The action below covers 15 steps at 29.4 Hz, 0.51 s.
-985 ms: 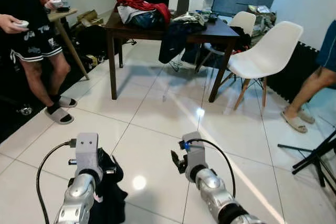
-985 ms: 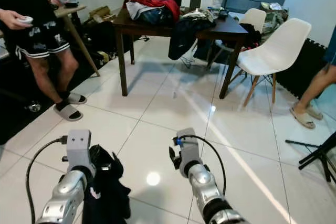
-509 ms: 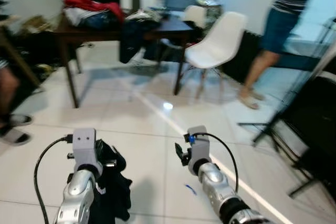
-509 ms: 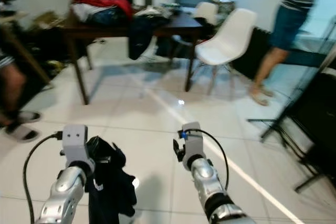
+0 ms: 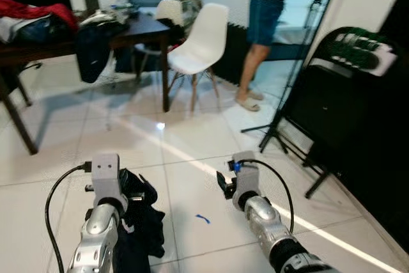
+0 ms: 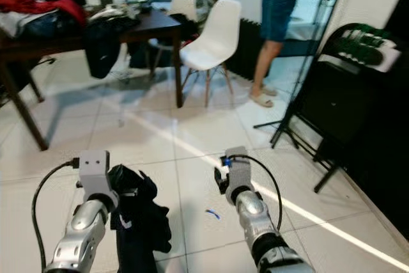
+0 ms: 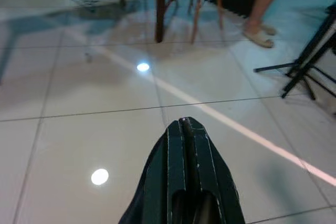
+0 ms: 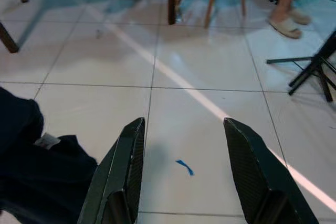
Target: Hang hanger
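A: L gripper (image 7: 185,129) – what's it got?

B: Fingers pressed flat together in the wrist view, no gap. A dark garment (image 6: 137,215) bunches at that wrist and hangs down beside the L arm. Can't see where the cloth meets the fingers, so whether it's pinched betw. them or just draped, can't tell.

A: And the hanger?

B: Can't make one out. If it's inside the bundle, the fabric hides it. There's a small white tag or label on the cloth, too small to read.

A: R gripper (image 8: 184,174)?

B: Wide apart, nothing betw. the fingers, held over white floor tiles (image 5: 192,132). A small blue scrap (image 8: 184,167) lies on the tile below it, shape unclear. Garment edge shows near the R gripper's one finger, not touching.

A: Surroundings?

B: Dark table (image 5: 137,30) to the robot's left w/ clothes heaped on it, a dark piece hanging off the edge; left end cut off by frame. White chair (image 5: 201,46) just beside it. A person (image 5: 265,23) stands behind the chair, cut off above the chest, sandals on. On the right a black folding stand (image 5: 339,107) w/ something green-and-white on top – blurry, can't say what. A thin tripod leg stands near it.
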Motion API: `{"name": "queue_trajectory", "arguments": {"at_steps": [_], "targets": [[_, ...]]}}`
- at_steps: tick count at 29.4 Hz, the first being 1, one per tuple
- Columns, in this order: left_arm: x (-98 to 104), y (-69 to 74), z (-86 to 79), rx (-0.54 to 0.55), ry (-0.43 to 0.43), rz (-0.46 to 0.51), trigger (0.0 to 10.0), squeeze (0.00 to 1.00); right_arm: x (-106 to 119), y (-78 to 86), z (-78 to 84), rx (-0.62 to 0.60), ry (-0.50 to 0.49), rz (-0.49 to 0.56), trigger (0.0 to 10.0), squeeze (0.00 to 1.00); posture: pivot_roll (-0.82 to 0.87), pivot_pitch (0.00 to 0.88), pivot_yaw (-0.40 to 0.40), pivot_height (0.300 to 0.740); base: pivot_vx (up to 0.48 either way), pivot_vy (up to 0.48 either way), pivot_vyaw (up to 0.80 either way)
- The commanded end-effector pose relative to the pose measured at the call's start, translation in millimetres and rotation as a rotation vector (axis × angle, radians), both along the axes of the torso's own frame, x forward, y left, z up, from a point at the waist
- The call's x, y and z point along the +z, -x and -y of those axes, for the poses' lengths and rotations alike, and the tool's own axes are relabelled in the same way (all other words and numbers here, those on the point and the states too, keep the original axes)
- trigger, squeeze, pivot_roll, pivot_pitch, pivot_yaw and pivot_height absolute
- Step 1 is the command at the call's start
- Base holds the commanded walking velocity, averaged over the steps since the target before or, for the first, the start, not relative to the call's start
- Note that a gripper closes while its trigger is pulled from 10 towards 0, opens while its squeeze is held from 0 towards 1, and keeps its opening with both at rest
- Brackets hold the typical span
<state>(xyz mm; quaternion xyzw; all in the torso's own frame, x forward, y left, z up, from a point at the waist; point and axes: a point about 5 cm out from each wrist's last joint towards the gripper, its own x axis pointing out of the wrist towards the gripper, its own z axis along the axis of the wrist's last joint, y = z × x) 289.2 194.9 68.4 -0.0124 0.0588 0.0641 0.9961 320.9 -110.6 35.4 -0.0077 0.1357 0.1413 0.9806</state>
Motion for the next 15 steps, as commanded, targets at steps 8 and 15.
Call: {"name": "queue_trajectory", "arguments": {"at_steps": [8,15], "targets": [[11.7,-2.9,-3.2,-0.003,0.022,0.052,10.0,0.00,13.0,-6.5,-10.7,0.038,-0.038,0.061,10.0,0.00,0.18,0.000,-0.048,0.740,0.032,0.000,0.00],[13.0,-3.7,-2.6,-0.007,0.021,0.056,10.0,0.00,13.8,-6.8,-11.4,0.044,-0.041,0.065,10.0,0.00,0.18,0.000,-0.049,0.740,0.257,0.000,0.00]]}}
